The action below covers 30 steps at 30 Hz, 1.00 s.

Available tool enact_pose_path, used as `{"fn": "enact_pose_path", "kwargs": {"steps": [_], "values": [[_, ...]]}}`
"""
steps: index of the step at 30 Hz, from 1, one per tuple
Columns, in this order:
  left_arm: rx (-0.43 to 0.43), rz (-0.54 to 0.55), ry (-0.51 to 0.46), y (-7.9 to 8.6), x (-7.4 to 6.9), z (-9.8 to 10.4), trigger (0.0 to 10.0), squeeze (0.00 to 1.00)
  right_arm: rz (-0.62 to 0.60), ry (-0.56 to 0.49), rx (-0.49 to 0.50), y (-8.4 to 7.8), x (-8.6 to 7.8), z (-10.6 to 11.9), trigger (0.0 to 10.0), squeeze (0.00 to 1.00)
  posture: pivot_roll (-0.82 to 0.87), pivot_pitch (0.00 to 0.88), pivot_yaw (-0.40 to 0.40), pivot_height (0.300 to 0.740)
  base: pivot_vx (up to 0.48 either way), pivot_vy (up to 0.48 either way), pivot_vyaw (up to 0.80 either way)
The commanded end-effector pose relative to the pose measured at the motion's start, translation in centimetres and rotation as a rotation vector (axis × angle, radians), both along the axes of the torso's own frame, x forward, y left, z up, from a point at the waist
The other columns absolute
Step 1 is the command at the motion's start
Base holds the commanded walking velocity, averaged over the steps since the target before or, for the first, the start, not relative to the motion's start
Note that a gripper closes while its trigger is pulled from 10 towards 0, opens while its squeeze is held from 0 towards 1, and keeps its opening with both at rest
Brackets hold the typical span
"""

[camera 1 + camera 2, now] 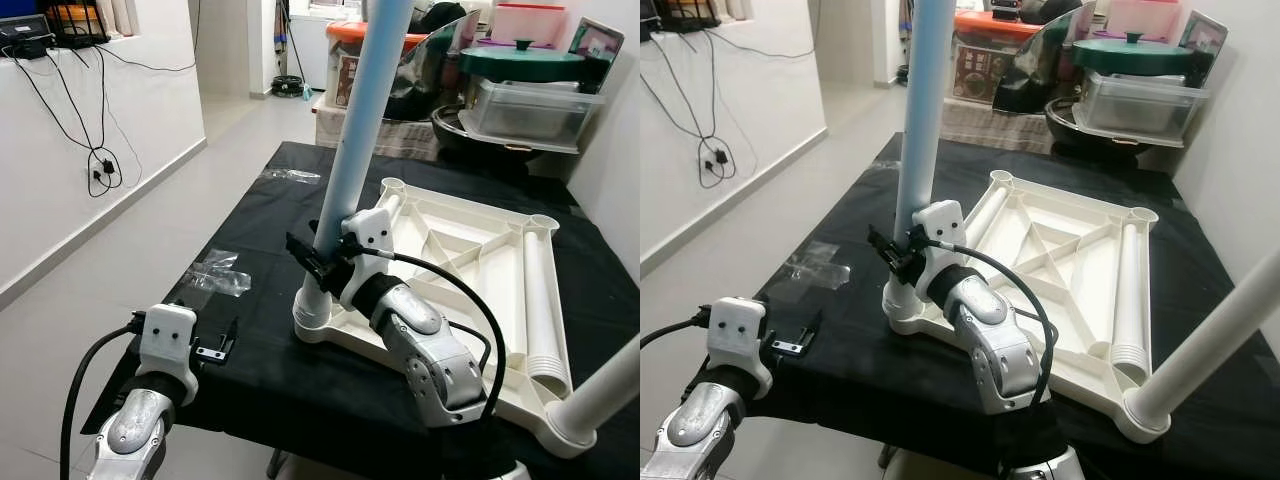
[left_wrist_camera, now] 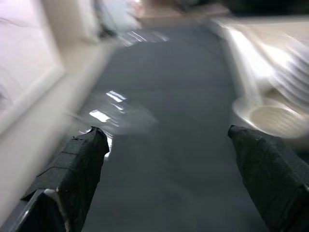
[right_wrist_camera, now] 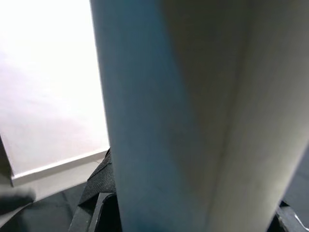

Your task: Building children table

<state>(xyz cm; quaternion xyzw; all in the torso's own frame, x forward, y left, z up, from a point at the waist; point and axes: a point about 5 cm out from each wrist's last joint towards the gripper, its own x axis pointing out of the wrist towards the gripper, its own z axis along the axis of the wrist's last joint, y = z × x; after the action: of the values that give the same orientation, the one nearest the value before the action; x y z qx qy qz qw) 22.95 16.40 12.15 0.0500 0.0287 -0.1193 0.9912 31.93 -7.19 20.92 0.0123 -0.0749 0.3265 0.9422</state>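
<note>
- The right gripper [image 1: 322, 258] is clamping low on the pale blue leg [image 1: 365, 120], its black fingers pressed against the tube just above the corner socket [image 1: 312, 312].
- That leg is standing nearly upright in the socket at about 7 o'clock on the upturned white tabletop [image 1: 455, 262], which is lying underside-up on the black cloth [image 1: 260, 215].
- A second white leg [image 1: 1210, 345] is already sitting in the corner at about 5 o'clock, leaning outward.
- Another leg [image 1: 545, 305] is lying loose along the tabletop's 3 o'clock edge.
- The legs look like hollow plastic tubes: probably light, stiff and smooth, so likely to slip or twist in the pads. Holding low, close to the socket, seems to be giving the best control while pushing down.
- The left gripper [image 1: 218, 345] is hovering with fingers spread over the cloth's near edge at 8 o'clock, holding nothing.
- Crinkled clear plastic wrap [image 1: 218, 275] is lying on the cloth at 9 o'clock.
- The room is tight: a white wall with dangling cables [image 1: 95, 160] at 10 o'clock, stacked storage bins [image 1: 525, 105] at 1 o'clock.
</note>
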Motion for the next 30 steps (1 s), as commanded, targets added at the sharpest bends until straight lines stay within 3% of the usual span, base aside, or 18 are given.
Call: {"fn": "enact_pose_path", "kwargs": {"steps": [1, 6, 8, 9, 12, 16, 23, 30], "values": [[-0.030, -0.111, 0.133, -1.0, -0.9, -1.7, 10.0, 0.00, -0.013, -0.036, -0.006, -0.7, 0.9, 0.6, 10.0, 0.00, 0.06, 0.000, -0.061, 0.740, 0.000, 0.000, 0.00], [-0.110, -0.229, 0.263, -2.1, -1.7, -2.9, 10.0, 0.00, 0.023, -0.051, -0.014, 0.5, 2.7, 0.8, 10.0, 0.00, 0.08, 0.000, -0.061, 0.740, 0.000, 0.000, 0.00], [-0.110, -0.229, 0.263, -2.1, -1.7, -2.9, 10.0, 0.00, 0.023, -0.051, -0.014, 0.5, 2.7, 0.8, 10.0, 0.00, 0.08, 0.000, -0.061, 0.740, 0.000, 0.000, 0.00], [-0.124, -0.245, 0.279, -2.2, -1.8, -3.0, 10.0, 0.00, 0.075, -0.041, -0.008, 1.8, 3.1, 0.8, 10.0, 0.00, 0.09, 0.000, -0.065, 0.740, 0.000, 0.000, 0.00], [-0.121, -0.251, 0.281, -2.1, -1.9, -2.9, 10.0, 0.00, 0.141, -0.019, -0.014, 2.7, 3.2, 0.4, 10.0, 0.00, 0.10, 0.000, -0.071, 0.740, 0.000, 0.000, 0.00], [-0.119, -0.262, 0.283, -1.9, -2.1, -2.8, 10.0, 0.00, 0.183, -0.002, -0.028, 3.2, 3.1, -0.2, 10.0, 0.00, 0.10, 0.000, -0.072, 0.740, 0.000, 0.000, 0.00], [-0.138, -0.312, 0.296, -2.0, -2.6, -2.4, 10.0, 0.00, 0.231, 0.032, -0.066, 1.8, 3.5, -2.0, 10.0, 0.00, 0.11, 0.000, -0.075, 0.740, 0.000, 0.000, 0.00], [-0.130, -0.336, 0.304, -2.2, -2.5, -2.5, 10.0, 0.00, 0.168, 0.043, -0.086, 0.4, 4.5, -2.8, 10.0, 0.00, 0.10, 0.000, -0.065, 0.740, 0.000, 0.000, 0.00]]}}
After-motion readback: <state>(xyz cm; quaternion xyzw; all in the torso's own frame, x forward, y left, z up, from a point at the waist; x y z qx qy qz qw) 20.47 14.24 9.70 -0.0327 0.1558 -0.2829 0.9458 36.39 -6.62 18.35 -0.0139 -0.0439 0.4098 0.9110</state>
